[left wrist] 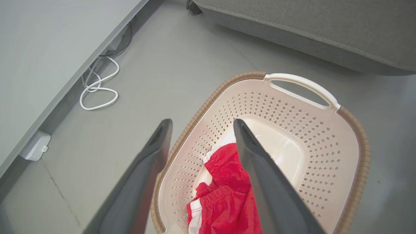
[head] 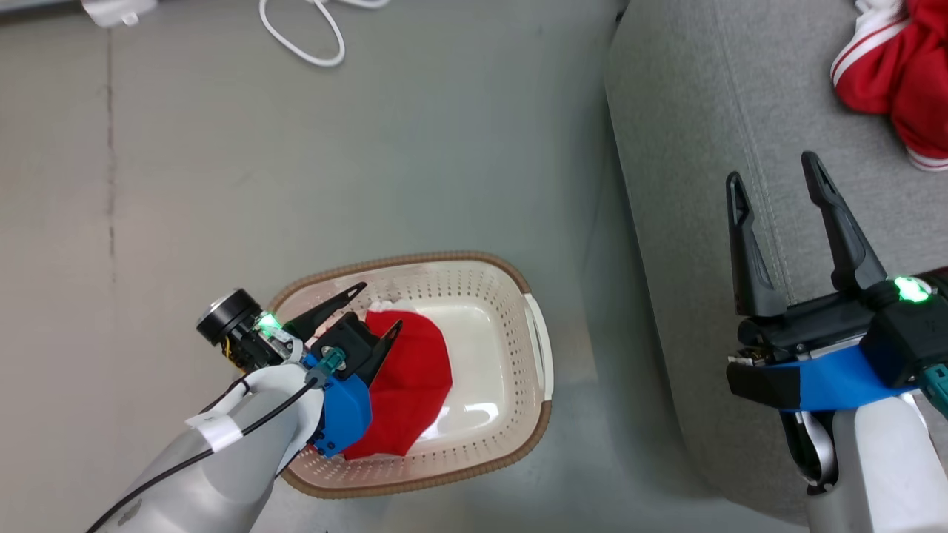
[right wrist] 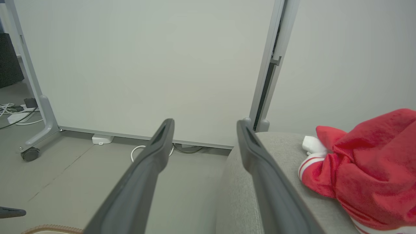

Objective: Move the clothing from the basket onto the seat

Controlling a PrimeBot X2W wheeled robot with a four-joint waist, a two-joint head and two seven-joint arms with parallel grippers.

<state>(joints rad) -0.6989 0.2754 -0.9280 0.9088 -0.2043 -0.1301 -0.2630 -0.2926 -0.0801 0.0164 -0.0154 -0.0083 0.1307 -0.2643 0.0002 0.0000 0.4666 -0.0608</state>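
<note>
While one red garment (head: 411, 385) lies crumpled in the basket (head: 481, 292), against the wall on your left-arm side, a second red garment (head: 900, 66) sits bunched on the seat (head: 689, 148), so by my reading you are about halfway. Your left pincer (head: 381, 304) hangs just above the basket, fully spread and holding nothing. In the left wrist view one finger lines up over the cloth and the other over the brown rim (left wrist: 195, 120). That is the risk: come straight down and the outer finger may strike or straddle the rim, tipping or dragging the light basket across the floor (head: 296, 148). Shift inward first. A shallow pinch could also catch only a loose fold, and the cloth may slip out on the way over. Your right pincer (head: 772, 167) hovers above the seat's edge, wide open and empty, well apart from the garment there.
</note>
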